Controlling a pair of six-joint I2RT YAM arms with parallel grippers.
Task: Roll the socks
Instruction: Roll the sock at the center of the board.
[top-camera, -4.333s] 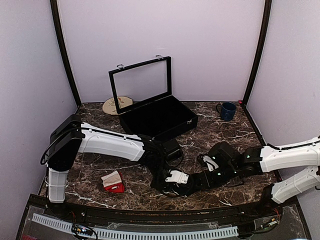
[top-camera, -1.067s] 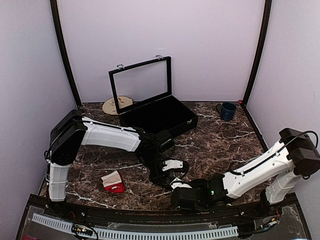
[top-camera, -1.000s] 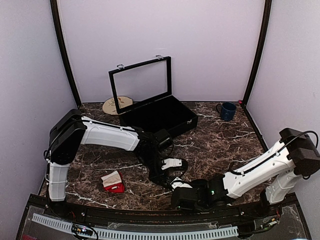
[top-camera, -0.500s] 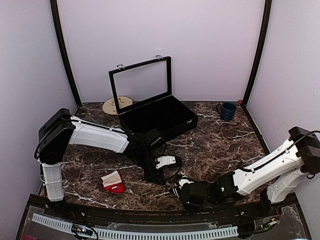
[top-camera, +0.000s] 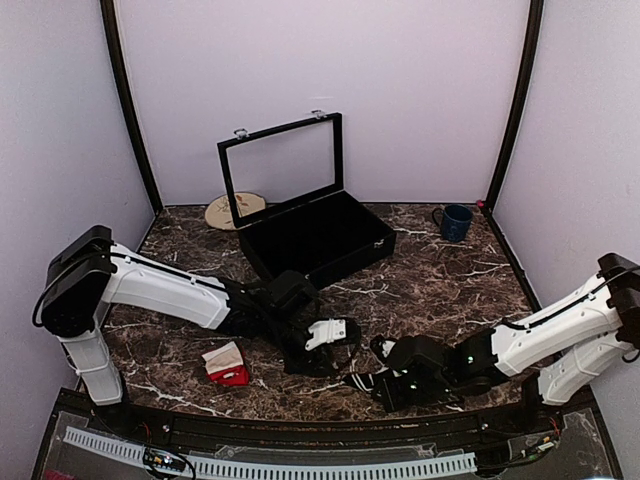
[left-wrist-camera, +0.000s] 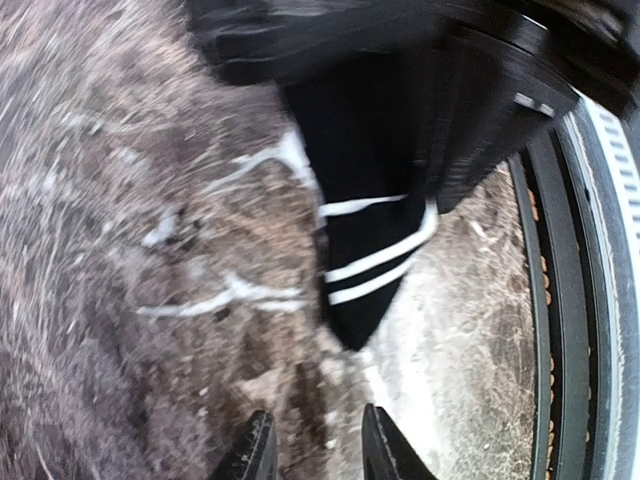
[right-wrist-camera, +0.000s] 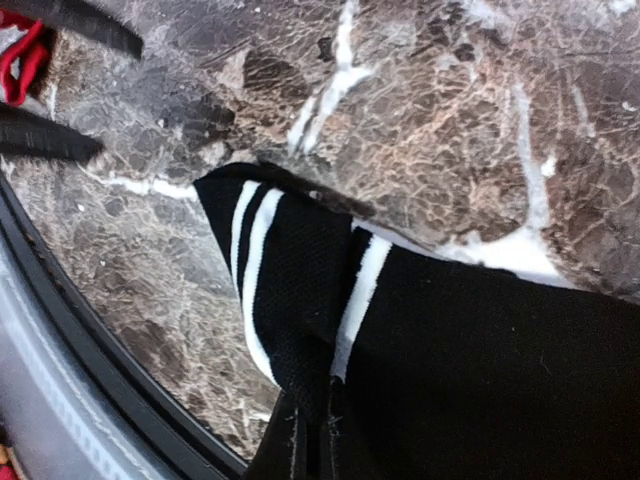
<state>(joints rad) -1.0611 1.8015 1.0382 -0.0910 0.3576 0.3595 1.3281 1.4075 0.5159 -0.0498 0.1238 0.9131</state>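
You are risking a slip here: your right claw (right-wrist-camera: 310, 447) is biting only a bunched fold of the black sock (right-wrist-camera: 430, 340), close to the near edge of the desk (top-camera: 440, 275). Any pull toward you is likely dragging cloth over the rim rather than tightening a roll. Your left claw (left-wrist-camera: 312, 452) is hanging spread apart with nothing in it, just to the left of the sock's striped end. Its camera is giving a badly blurred picture, so closing on that view alone is liable to hit the desk or miss the cloth. If the two claws are tugging opposite ways, the soft knit is probably going to stretch and unfold instead of rolling. The black sock is lying in the near middle of the desk, between the two claws, spreading wide toward the right. Thin white stripes are crossing it near the pointed end, and one fold is doubling over beside the right claw's grip. The red socks (top-camera: 228, 365) with the pale cuff are sitting as a small folded bundle at the near left, apart from both claws; I cannot tell how tightly they are rolled.
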